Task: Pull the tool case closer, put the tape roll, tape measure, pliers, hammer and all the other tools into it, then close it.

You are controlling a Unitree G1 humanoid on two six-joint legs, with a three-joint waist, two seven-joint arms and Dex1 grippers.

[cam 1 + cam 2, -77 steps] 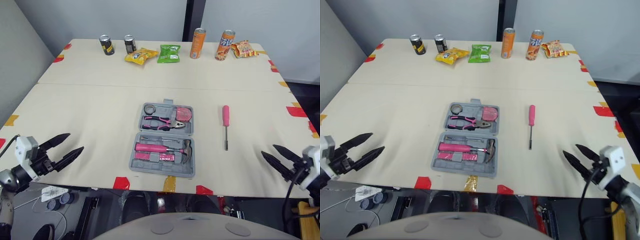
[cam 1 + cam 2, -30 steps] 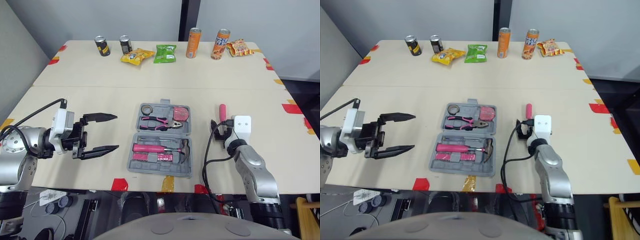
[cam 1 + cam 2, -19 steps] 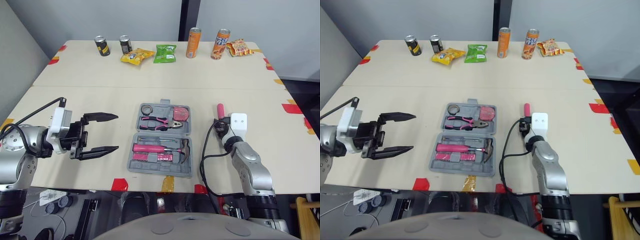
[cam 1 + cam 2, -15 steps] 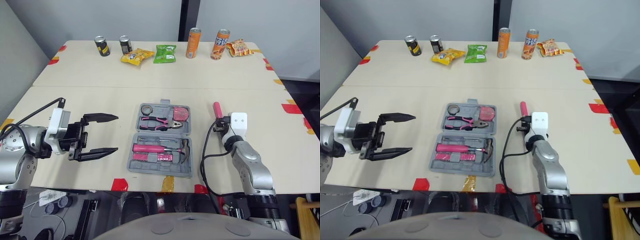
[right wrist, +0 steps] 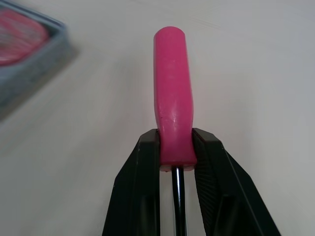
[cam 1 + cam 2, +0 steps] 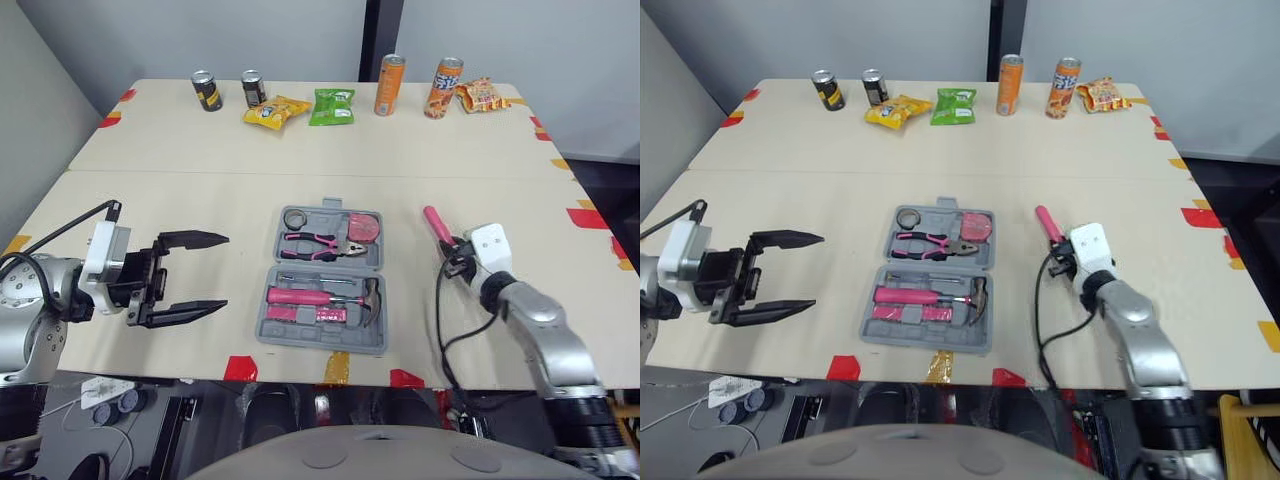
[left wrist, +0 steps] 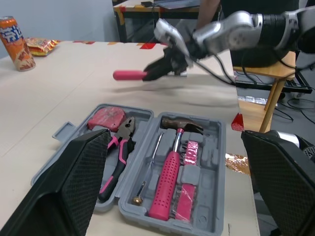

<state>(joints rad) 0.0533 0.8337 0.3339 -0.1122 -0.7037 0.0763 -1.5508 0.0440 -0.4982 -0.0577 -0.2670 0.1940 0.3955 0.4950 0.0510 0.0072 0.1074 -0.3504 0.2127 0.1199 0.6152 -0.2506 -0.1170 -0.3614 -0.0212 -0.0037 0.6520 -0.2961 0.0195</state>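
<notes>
With left claw (image 6: 226, 272) spread wide, hovers over bench (image 6: 200, 150) well left of open tool case (image 6: 322, 342) holding hammer (image 6: 300, 296) and pliers (image 6: 320, 242); with right claw (image 5: 175, 136) grips pink screwdriver (image 5: 172, 83) handle, just right of case

Left claw (image 6: 223, 271) wide, right claw (image 5: 174, 143) tight

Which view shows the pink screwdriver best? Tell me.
Right wrist view: close up, the right gripper clamps the screwdriver at the handle's base. Eye views show it small; left wrist view shows it distant, side-on.
</notes>
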